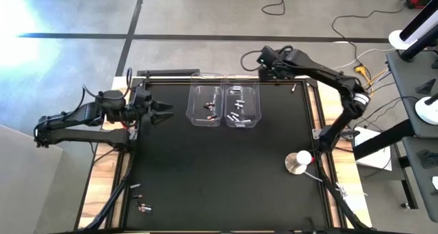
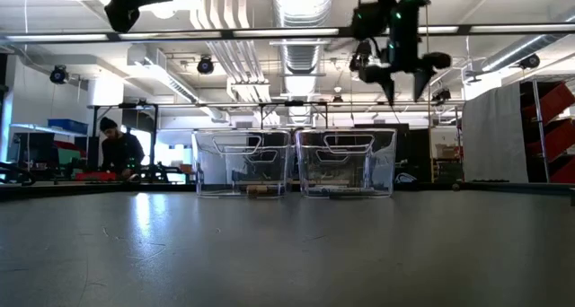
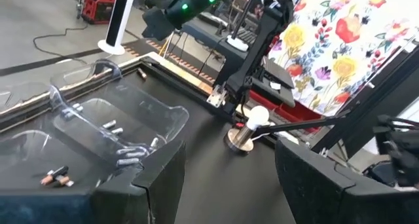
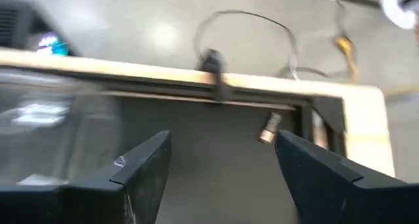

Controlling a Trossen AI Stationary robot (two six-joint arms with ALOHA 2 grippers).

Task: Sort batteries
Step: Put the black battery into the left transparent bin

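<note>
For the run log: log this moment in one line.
right gripper: open, just right of right bin | left gripper: open, waiting | loose batteries: table front-left

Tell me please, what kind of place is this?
Probably a robotics lab or workshop: exposed ceiling ducts, cables on the concrete floor, and a person at a workbench behind the table.

Two clear bins (image 1: 226, 105) and a disc (image 1: 297, 163) interrupt the bare mat (image 1: 219, 172).

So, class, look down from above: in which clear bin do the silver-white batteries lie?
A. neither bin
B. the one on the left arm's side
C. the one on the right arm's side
C: the silver-white batteries lie in the right-hand bin, while the left-hand bin holds darker ones.
</note>
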